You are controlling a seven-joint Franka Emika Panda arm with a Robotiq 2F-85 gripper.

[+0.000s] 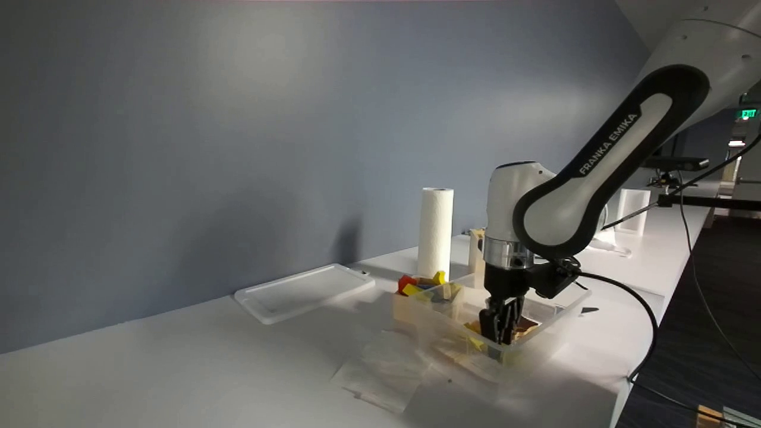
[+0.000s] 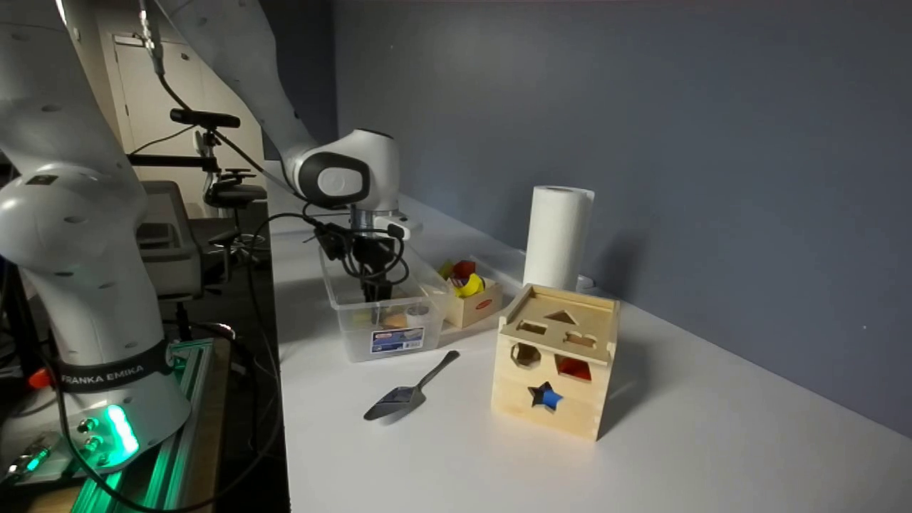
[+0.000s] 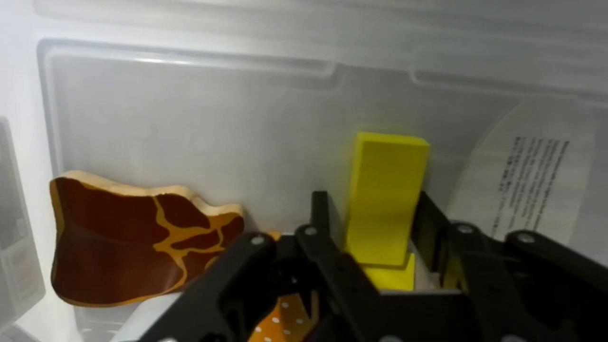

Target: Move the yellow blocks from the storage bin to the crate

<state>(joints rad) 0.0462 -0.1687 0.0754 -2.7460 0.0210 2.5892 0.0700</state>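
Observation:
The storage bin [image 1: 443, 339], clear plastic, stands under my arm; it also shows in an exterior view [image 2: 356, 333]. My gripper [image 3: 370, 202] reaches down into it and is open. Its fingers stand on either side of an upright-looking yellow block [image 3: 387, 199]. There is a gap at the left finger; the right finger is very close to the block, and I cannot tell if it touches. Another yellow block [image 3: 394, 279] shows just below it, partly hidden by the gripper. The crate [image 2: 463, 312], a small pale wooden box, stands beside the bin and holds yellow [image 2: 470, 287] and red blocks.
In the bin lie a toy steak [image 3: 128, 242] and an orange dotted piece [image 3: 285, 318]. Outside are a paper towel roll [image 2: 559, 239], a wooden shape sorter [image 2: 548, 399], a cake server [image 2: 406, 395], a flat tray [image 1: 303, 294] and a plastic bag [image 1: 386, 371].

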